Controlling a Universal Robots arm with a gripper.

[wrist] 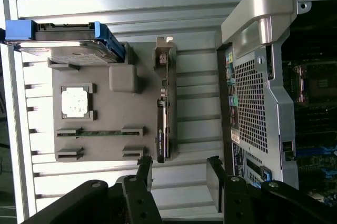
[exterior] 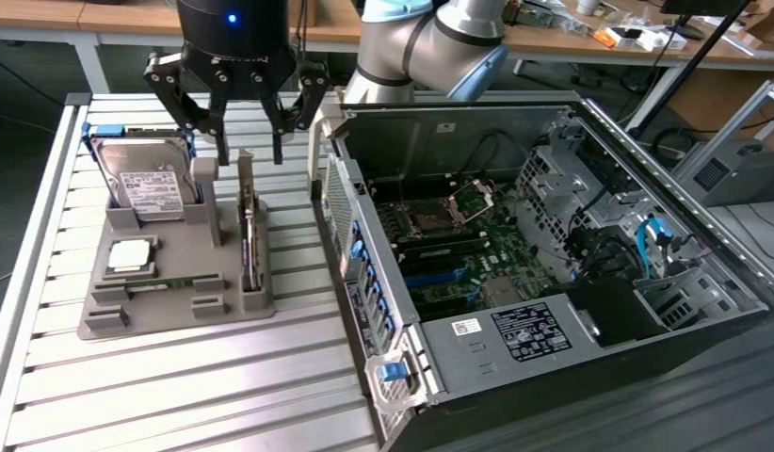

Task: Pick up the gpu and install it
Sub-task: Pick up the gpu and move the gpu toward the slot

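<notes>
In the exterior view, the gripper (exterior: 249, 151) is seen hanging above the grey holder (exterior: 173, 315), its fingers spread apart with nothing clasped between them. The gpu (exterior: 247, 226) is stood on edge in a slot of that holder, just below the fingertips, between the hard drive (exterior: 149, 184) and the open computer case (exterior: 525, 264). In the wrist view, the gpu (wrist: 162, 113) is shown edge-on in its slot, and the gripper (wrist: 179, 174) is seen parted, not clamped on the card.
</notes>
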